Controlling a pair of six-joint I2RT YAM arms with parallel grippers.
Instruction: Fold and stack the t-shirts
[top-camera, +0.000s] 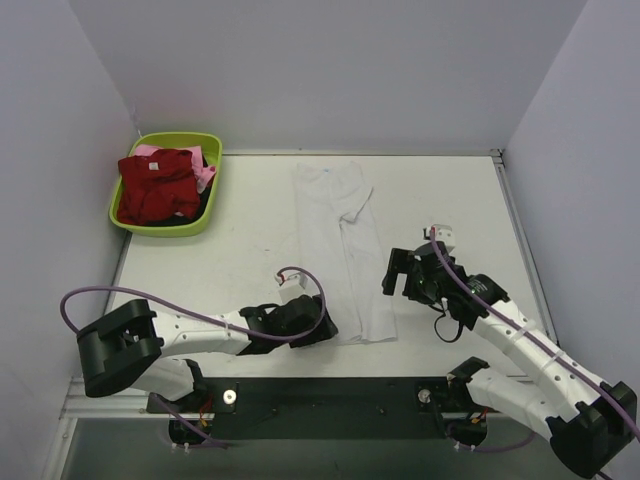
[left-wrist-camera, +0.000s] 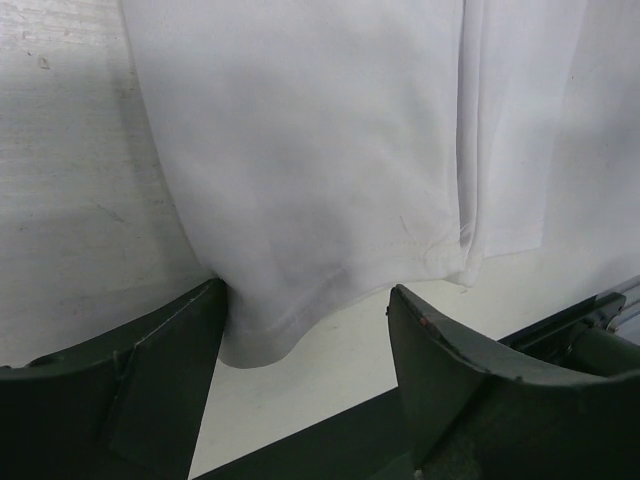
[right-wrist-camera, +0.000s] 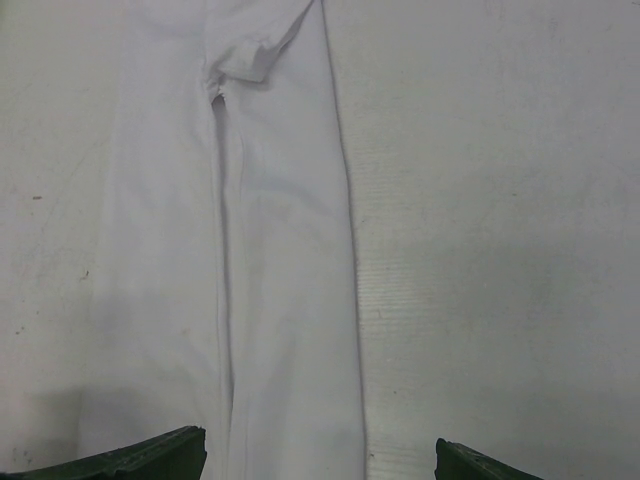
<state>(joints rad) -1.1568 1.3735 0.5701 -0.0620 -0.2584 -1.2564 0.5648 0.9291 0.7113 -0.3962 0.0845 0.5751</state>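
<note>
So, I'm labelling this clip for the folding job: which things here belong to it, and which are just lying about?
Belongs to the job:
white t-shirt, folded into a long strip on the table
dark red t-shirt, bunched in the lime-green basin
pink t-shirt, showing beside it

Just there:
lime-green basin
table

You look down on the white t-shirt, which lies flat on the pale table. A long fold runs up the shirt near its right side. Its rounded lower corner lies between the two dark fingers of the left gripper, which stand wide apart. The cloth edge is just beside the finger on the left of your view. The other finger is apart from the cloth.
</note>
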